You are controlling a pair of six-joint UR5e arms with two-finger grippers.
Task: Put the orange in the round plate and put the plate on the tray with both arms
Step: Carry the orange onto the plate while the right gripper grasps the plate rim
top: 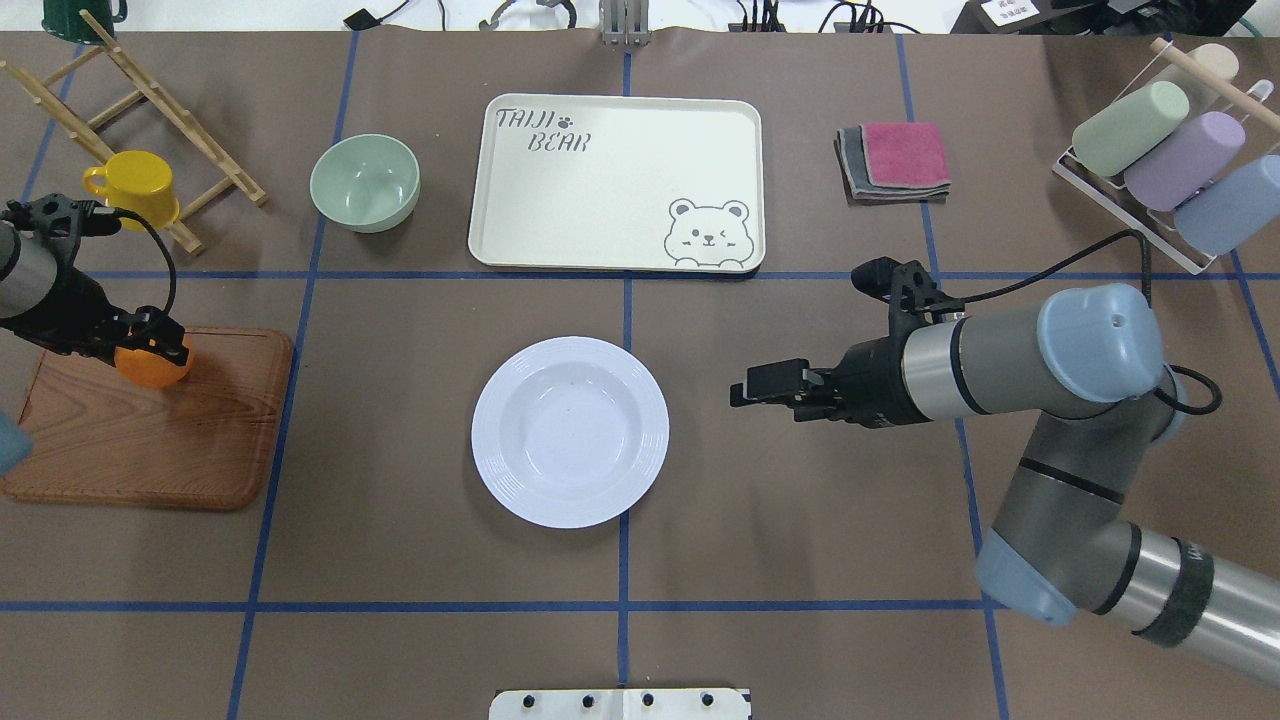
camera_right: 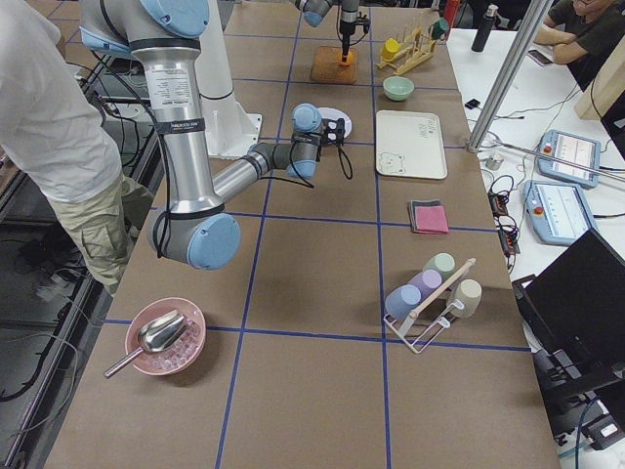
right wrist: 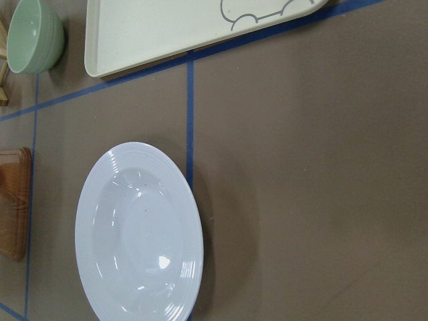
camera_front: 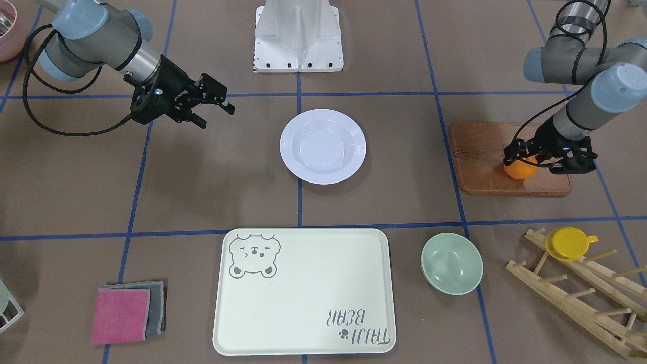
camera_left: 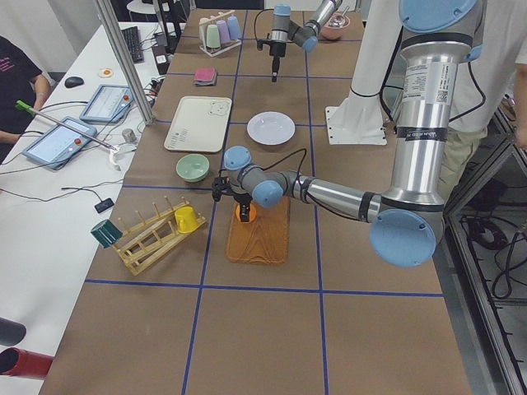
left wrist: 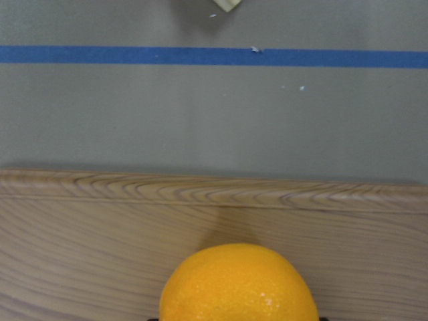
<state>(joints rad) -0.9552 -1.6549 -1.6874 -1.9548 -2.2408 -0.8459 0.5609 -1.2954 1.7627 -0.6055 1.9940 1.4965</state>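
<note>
Overhead exterior: the left gripper (top: 152, 343) flanks the orange (top: 155, 368) on the wooden board (top: 150, 450), left of the round plate (top: 570, 430); whether it clamps cannot be told. The right gripper (top: 745, 385), open and empty, hovers right of the plate.

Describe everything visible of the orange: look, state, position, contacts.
The orange is small, round and bright, with finely dimpled skin, whole and unpeeled. It is near the brown wooden board's far edge, with the left gripper down over it and closed in against both sides, seemingly gripping. Whether it rests on the wood or hangs just above is unclear.
</note>
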